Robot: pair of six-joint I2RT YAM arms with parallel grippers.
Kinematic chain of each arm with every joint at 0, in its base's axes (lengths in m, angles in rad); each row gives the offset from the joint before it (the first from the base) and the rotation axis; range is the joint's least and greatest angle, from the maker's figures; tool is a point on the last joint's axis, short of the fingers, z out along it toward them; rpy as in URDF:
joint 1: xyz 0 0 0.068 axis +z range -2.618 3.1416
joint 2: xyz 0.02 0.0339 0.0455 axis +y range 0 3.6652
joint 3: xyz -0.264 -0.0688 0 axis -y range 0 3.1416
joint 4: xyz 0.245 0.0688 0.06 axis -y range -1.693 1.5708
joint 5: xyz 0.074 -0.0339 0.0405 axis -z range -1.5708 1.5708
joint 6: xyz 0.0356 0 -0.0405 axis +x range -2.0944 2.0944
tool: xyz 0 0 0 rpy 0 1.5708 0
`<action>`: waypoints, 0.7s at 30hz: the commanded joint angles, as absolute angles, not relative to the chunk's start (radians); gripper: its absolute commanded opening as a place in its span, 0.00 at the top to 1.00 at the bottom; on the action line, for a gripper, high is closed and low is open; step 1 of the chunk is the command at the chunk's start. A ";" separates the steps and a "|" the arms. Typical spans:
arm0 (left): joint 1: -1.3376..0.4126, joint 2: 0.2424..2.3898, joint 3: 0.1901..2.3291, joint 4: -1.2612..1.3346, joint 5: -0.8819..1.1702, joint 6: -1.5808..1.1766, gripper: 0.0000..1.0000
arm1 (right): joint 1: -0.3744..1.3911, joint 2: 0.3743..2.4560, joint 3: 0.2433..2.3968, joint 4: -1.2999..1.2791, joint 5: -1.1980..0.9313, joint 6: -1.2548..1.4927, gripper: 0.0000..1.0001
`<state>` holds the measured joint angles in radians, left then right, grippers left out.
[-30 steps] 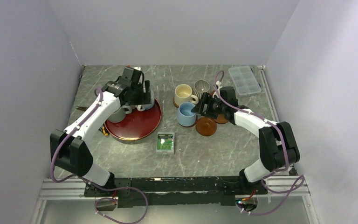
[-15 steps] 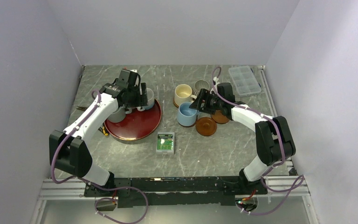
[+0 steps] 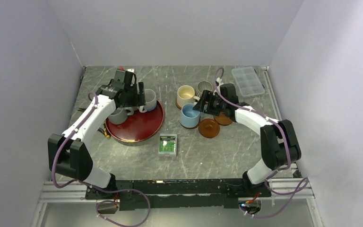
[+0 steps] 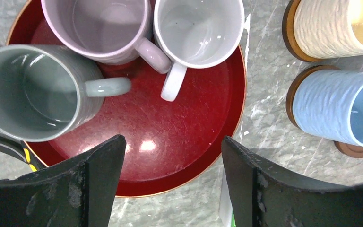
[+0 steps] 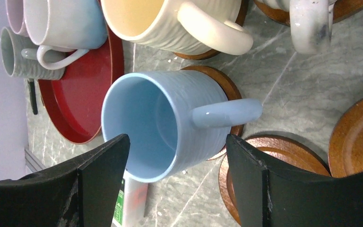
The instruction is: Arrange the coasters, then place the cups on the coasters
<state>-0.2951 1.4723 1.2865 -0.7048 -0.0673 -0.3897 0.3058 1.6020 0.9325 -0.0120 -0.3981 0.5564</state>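
On the grey marble table (image 3: 194,156), the light blue cup (image 5: 165,125), cream cup (image 5: 170,19) and striped cup (image 3: 204,88) sit on reddish-brown coasters (image 5: 220,80), which are mostly hidden beneath them. The grey-green cup (image 4: 28,92), mauve cup (image 4: 97,28) and white cup (image 4: 198,30) stand in the red tray (image 4: 194,118). The left gripper (image 4: 172,142) above the tray and the right gripper (image 5: 177,139) by the light blue cup both have their jaws apart, holding nothing.

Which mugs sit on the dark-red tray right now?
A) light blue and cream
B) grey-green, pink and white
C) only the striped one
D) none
B: the left wrist view shows the grey-green mug, pink mug and white mug inside the red tray, the light blue mug outside it.
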 commanded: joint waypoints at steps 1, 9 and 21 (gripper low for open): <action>-0.292 1.476 1.338 -0.645 -0.053 -0.281 0.21 | 0.308 1.483 0.941 -0.052 -0.349 0.514 0.20; -0.260 1.637 1.492 -0.666 -0.063 -0.227 0.27 | 0.308 1.337 0.905 -0.117 -0.294 0.497 0.21; -0.250 1.805 1.600 -0.640 0.095 -0.215 0.41 | 0.309 1.267 0.908 -0.157 -0.261 0.488 0.22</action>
